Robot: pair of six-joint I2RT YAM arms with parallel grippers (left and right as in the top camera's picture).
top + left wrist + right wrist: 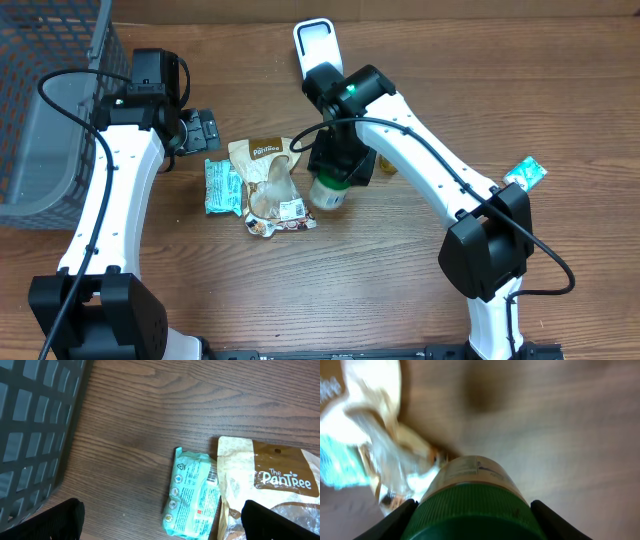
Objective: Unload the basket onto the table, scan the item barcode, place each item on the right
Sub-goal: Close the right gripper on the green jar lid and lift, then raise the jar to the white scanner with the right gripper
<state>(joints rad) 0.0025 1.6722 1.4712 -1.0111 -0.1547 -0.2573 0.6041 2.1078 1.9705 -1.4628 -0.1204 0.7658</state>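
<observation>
Gripping a green-capped bottle point(470, 474) — label blurred — is the right pincer point(472, 515); left pincer point(161, 519) gapes wide.

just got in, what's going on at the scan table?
The right pincer is clamped on the green cap of a bottle, holding it just over the table next to the pouch. The left pincer is open and empty, hanging over the table between the basket and a teal packet. The packet and pouch lie flat side by side, and nothing is gripping either one.
</observation>
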